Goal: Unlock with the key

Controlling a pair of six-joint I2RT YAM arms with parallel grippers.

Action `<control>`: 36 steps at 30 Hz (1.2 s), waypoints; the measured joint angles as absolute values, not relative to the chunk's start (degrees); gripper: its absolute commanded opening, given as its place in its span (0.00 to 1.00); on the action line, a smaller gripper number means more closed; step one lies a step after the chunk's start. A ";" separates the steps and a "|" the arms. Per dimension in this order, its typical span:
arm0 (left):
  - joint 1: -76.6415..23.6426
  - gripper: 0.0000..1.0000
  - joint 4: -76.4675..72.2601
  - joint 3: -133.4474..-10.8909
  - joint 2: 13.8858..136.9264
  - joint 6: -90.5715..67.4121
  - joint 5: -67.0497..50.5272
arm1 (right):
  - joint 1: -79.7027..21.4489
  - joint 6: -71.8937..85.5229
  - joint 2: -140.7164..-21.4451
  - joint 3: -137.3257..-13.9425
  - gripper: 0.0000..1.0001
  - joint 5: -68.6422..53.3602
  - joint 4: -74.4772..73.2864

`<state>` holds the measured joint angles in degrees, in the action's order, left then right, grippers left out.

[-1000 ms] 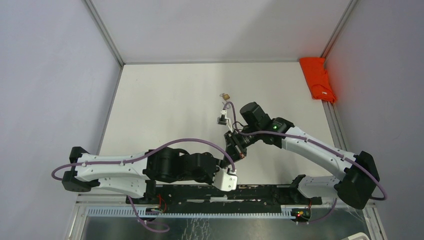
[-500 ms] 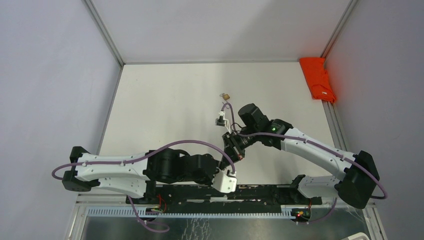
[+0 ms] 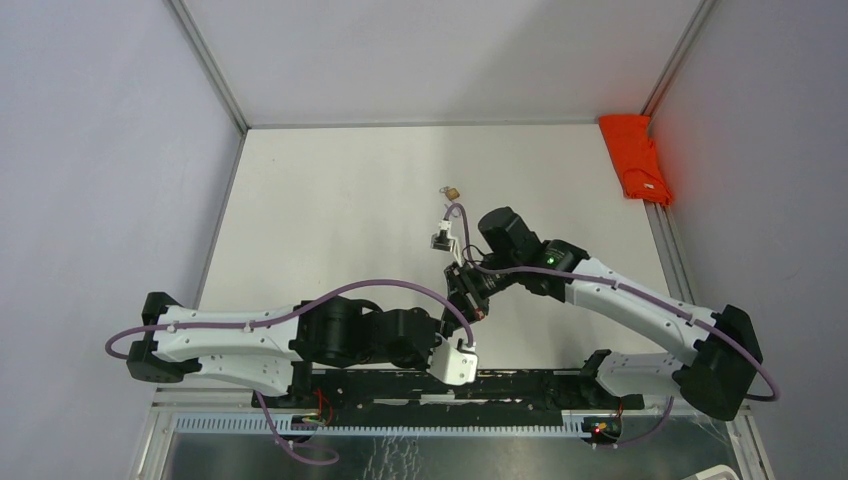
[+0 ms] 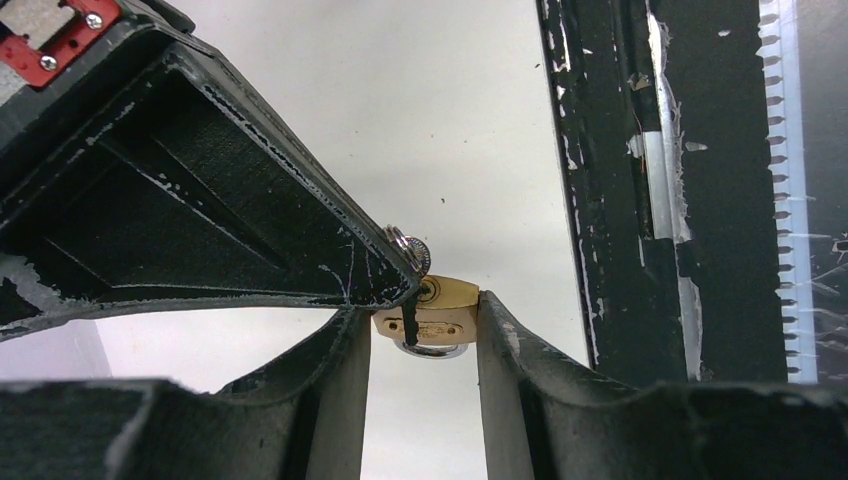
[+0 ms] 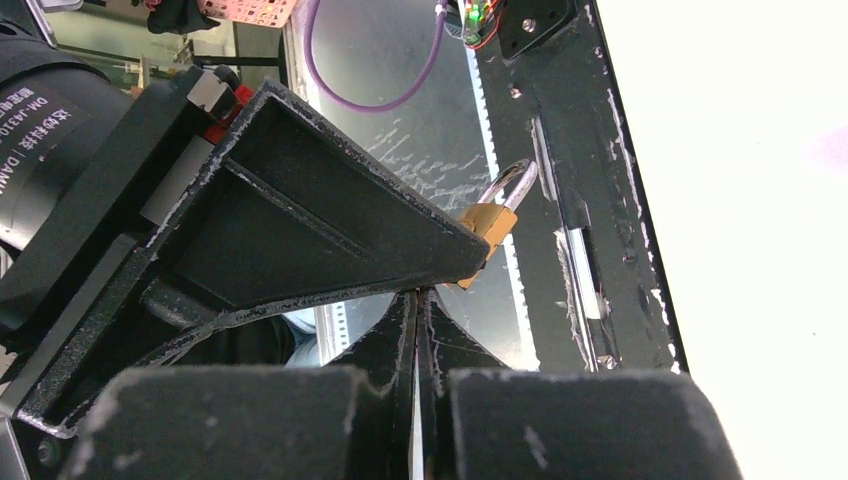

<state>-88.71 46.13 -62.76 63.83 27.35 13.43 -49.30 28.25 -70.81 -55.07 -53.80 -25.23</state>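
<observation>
The padlock (image 4: 440,296) is pinched between the two fingertips of the left gripper (image 4: 422,310), its flat brass sides against the pads. The jaws stand wide only because the body fills the gap. It looks like a small solid piece of metal: stiff, dense for its size, smooth and apt to twist or slip in a flat-pad grip. The sensible hold is the one shown, across the narrow side edges of the body, leaving both ends free. Its long axis seems to run across the left fingers. The shackle (image 4: 432,350) points away from the right gripper, and the end with the round mark, probably the keyway, faces toward it. The right gripper (image 5: 417,300) meets that end tip to tip, its fingers pressed fully together. They appear to be pinching the key, of which only the key ring (image 4: 411,247) shows clearly, just beside the fingertip. The blade is hidden, so whether it is seated in the lock cannot be told. From the right wrist view the padlock (image 5: 488,222) lies just beyond the closed fingers, with its steel loop pointing away from them.
</observation>
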 measured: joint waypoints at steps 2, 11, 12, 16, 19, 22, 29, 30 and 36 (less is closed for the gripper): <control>-88.71 0.02 45.84 -62.72 63.83 27.35 13.52 | -49.30 28.21 -70.54 -55.09 0.00 -53.56 -25.41; -88.75 0.02 43.46 -61.28 63.81 27.38 16.60 | -49.41 27.51 -67.83 -55.33 0.00 -51.31 -28.91; -88.75 0.02 43.24 -61.10 63.81 27.38 16.93 | -49.41 27.16 -67.33 -55.33 0.00 -50.83 -29.63; -88.75 0.02 42.96 -60.73 63.81 27.38 18.04 | -49.41 26.39 -66.02 -55.35 0.00 -49.10 -32.05; -88.75 0.02 42.81 -60.71 63.81 27.38 18.04 | -49.41 25.67 -65.78 -55.35 0.00 -48.31 -32.73; -88.75 0.02 42.70 -60.71 63.88 27.38 18.04 | -49.41 25.52 -65.78 -55.35 0.00 -47.59 -32.71; -88.75 0.02 42.72 -60.71 64.16 27.35 18.04 | -49.41 24.67 -67.11 -55.35 0.00 -46.87 -32.77; -88.75 0.02 42.70 -60.71 64.16 27.38 18.02 | -49.41 24.49 -67.51 -55.35 0.00 -46.65 -32.82; -88.75 0.02 43.18 -60.71 64.18 27.38 18.06 | -48.86 23.86 -68.55 -55.35 0.00 -46.44 -33.58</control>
<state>-88.75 43.18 -60.71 64.18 27.38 18.06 -48.86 23.86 -68.55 -55.35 -46.44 -33.58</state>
